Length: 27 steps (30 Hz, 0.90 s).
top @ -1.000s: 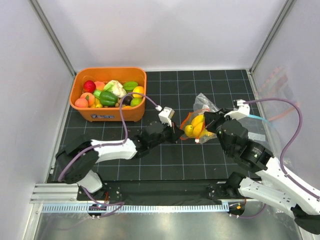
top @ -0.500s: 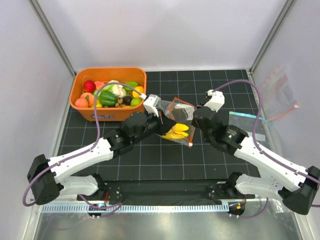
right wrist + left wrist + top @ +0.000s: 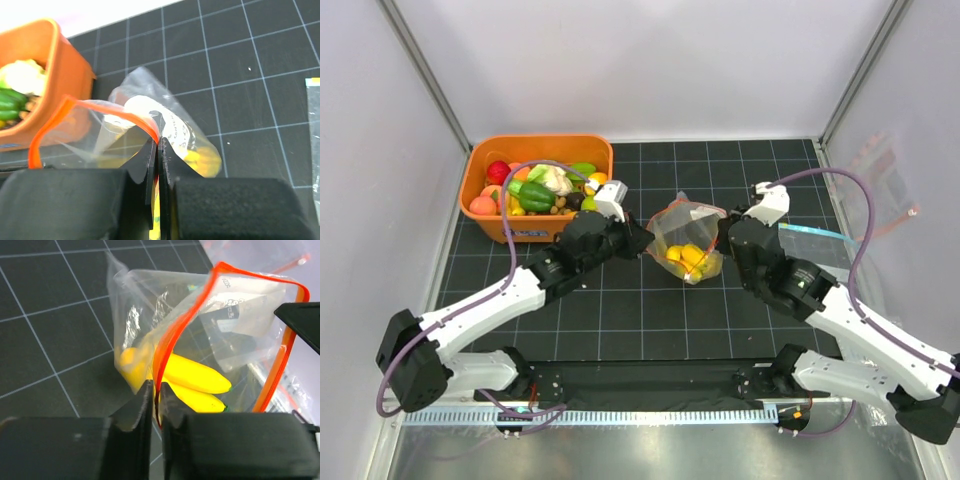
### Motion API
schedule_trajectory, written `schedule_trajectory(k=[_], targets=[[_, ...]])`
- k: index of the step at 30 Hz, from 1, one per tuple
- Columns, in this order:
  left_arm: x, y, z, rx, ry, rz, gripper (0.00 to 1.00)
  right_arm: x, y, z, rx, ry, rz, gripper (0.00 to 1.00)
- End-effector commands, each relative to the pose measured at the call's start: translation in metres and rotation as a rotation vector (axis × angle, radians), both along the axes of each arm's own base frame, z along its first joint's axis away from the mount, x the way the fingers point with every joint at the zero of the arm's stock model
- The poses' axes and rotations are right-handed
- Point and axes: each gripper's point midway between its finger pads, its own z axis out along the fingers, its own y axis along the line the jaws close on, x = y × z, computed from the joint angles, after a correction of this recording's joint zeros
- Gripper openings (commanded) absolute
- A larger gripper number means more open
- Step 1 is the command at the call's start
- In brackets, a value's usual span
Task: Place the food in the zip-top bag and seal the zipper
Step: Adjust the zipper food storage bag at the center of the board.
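The clear zip-top bag (image 3: 686,240) hangs between my two grippers over the mat, its mouth held open upward. Its red-orange zipper (image 3: 170,340) runs round the mouth and also shows in the right wrist view (image 3: 100,107). Yellow bananas (image 3: 197,377) lie inside the bag. My left gripper (image 3: 642,240) is shut on the bag's left rim, seen close in the left wrist view (image 3: 156,390). My right gripper (image 3: 725,238) is shut on the right rim, seen close in the right wrist view (image 3: 158,142). More food (image 3: 542,185) fills the orange bin (image 3: 535,230).
The orange bin stands at the back left, just behind my left arm; its corner shows in the right wrist view (image 3: 55,70). A flat clear bag (image 3: 815,240) with a light-blue edge lies on the mat under my right arm. Enclosure walls stand close on both sides.
The bag has swung from lying tilted to hanging mouth-up between the grippers. The left gripper shifted left, away from the right one, pulling the mouth wider. The bananas settled to the bottom.
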Motion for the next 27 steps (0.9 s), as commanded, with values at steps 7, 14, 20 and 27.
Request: schedule_trajectory(k=[7, 14, 20, 27], targets=[[0.005, -0.027, -0.022, 0.029, 0.021, -0.098, 0.31, 0.019, 0.021, -0.020, -0.087, 0.050, 0.013, 0.01], [0.019, 0.018, 0.002, 0.111, -0.096, 0.080, 0.75, 0.020, 0.013, -0.017, -0.106, 0.033, -0.010, 0.01], [0.029, 0.107, 0.029, 0.218, -0.188, 0.451, 1.00, 0.016, 0.011, -0.013, -0.089, 0.023, -0.008, 0.01], [0.037, 0.172, 0.041, 0.393, -0.235, 0.748, 1.00, 0.016, 0.013, -0.012, -0.081, 0.023, 0.002, 0.01]])
